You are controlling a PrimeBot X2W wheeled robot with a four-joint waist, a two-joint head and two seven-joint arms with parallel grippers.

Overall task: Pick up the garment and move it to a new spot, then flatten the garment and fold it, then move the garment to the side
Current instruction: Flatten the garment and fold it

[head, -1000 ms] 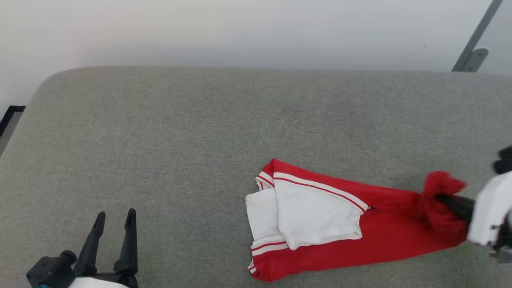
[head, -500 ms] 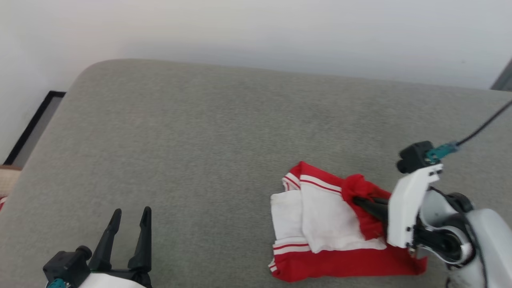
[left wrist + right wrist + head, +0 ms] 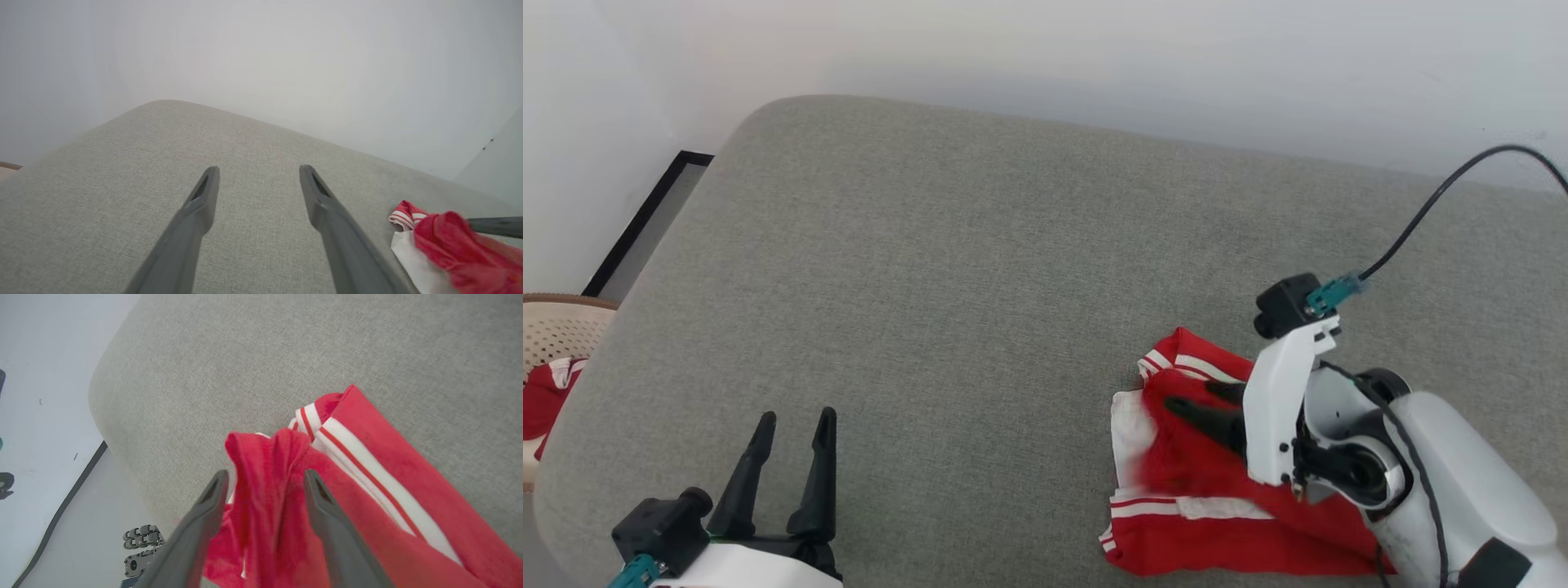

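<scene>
**Folding step, at the point of release.** The garment (image 3: 1217,547), a red shirt with white sleeve ends and striped bands, lies in a compact stack near the front right of the grey upholstered cushion (image 3: 980,269). A red flap lies doubled over its white part. The right gripper (image 3: 1191,394) hovers over the stack, fingers pointing toward the robot's left.

In the right wrist view the right gripper (image 3: 265,473) has its two fingers well apart. A bunched ridge of the garment (image 3: 367,457) rises between them. The cloth looks loose rather than pinched, though it may brush the inner face of one finger. The fold therefore appears laid down and the grip given up.

The left gripper (image 3: 796,416) rests at the lower left, well apart from the shirt. Its jaws are spread and empty, as the left wrist view confirms (image 3: 258,169); the garment (image 3: 461,253) sits at that view's far right.

**Judgement:** the task seems well advanced, with folding nearly complete and the move to the side not yet made. The next move calls for drawing the right fingers clear along their own length, so that the ridge settles without the flap being dragged open. The soft fabric could catch on a fingertip.

A pale perforated basket (image 3: 556,327) stands beyond the cushion's left edge.
</scene>
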